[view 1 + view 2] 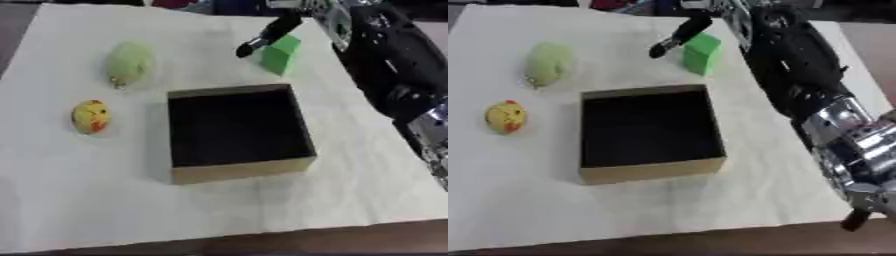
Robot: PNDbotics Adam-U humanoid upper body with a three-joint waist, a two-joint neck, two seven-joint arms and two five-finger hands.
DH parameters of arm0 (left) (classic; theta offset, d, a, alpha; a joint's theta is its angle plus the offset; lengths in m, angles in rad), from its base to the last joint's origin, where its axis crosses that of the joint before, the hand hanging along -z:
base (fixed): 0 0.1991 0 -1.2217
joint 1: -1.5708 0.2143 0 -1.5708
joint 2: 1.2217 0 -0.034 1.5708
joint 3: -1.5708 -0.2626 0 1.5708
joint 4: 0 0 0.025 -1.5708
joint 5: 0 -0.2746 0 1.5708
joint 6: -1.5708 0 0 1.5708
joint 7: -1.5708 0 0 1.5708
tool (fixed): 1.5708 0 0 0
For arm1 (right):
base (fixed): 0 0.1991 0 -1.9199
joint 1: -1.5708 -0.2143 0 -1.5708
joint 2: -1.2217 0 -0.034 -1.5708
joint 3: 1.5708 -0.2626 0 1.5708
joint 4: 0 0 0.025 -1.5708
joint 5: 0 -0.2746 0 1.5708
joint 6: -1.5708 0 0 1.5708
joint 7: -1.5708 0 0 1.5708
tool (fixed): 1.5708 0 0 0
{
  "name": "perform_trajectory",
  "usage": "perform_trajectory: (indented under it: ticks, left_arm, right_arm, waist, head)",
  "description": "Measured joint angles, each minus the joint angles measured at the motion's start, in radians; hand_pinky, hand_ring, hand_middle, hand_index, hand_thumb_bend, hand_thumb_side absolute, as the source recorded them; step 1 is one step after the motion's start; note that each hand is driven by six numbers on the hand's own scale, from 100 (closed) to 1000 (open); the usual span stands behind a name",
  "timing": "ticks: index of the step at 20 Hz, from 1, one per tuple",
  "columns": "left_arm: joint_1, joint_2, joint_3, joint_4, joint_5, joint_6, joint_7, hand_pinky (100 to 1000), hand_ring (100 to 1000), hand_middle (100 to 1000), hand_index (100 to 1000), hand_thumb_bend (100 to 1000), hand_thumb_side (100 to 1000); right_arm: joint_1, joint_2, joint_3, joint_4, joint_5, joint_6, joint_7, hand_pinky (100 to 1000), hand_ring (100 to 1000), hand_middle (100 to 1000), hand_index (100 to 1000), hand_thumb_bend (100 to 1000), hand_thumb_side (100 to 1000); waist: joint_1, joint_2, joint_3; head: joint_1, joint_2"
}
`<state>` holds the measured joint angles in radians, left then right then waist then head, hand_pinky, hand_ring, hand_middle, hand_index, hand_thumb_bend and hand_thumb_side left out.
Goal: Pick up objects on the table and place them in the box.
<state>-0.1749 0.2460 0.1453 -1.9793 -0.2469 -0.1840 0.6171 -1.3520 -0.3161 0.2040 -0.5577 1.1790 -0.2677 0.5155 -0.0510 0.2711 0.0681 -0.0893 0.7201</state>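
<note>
Table (105, 210): covered by a pale cloth, brown edge showing along the near side.

Right arm (798, 75): black with silver joints, entering from the right and reaching toward the far side of the table.

Box (241, 172): open cardboard box with a dark inside, near the middle of the cloth; nothing can be seen in it.

Right hand (271, 32): at the far side, over the green block, one dark finger stretched out past the block's left side. The hand is spread, not clasped on the block.

Green block (282, 54): far side of the cloth, just beyond the box's far right corner, outside the box.

Pale green round object (129, 62): left of the block, beyond the box's far left corner.

Yellow round object with red marks (91, 116): left of the box, well apart from it.

Left hand: not seen.
</note>
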Motion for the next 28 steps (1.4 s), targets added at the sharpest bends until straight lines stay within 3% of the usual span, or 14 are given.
perform_trajectory:
  ticks: [9,21,28]
  left_arm:
    - [0.000,0.000,0.000,0.000,0.000,0.000,0.000,512,648,684,786,291,1000]
    - [0.001,0.000,0.000,0.000,-0.004,0.002,-0.001,512,644,682,783,293,1000]
    - [0.001,0.000,0.000,0.000,-0.004,0.003,-0.002,511,642,681,780,289,1000]
  right_arm:
    - [0.007,-0.017,-0.025,0.044,0.049,0.022,-0.031,919,1000,961,957,923,996]
    - [0.015,-0.028,-0.050,0.059,0.017,0.051,-0.039,955,996,949,968,841,652]
    - [0.016,-0.033,-0.059,0.062,0.006,0.095,-0.049,948,983,933,968,826,647]
  waist:
    - [-0.001,0.000,-0.006]
    - [-0.001,0.000,-0.007]
    - [-0.003,0.000,-0.006]
  head:
    - [0.002,0.000]
    - [0.004,-0.001]
    - [0.004,-0.008]
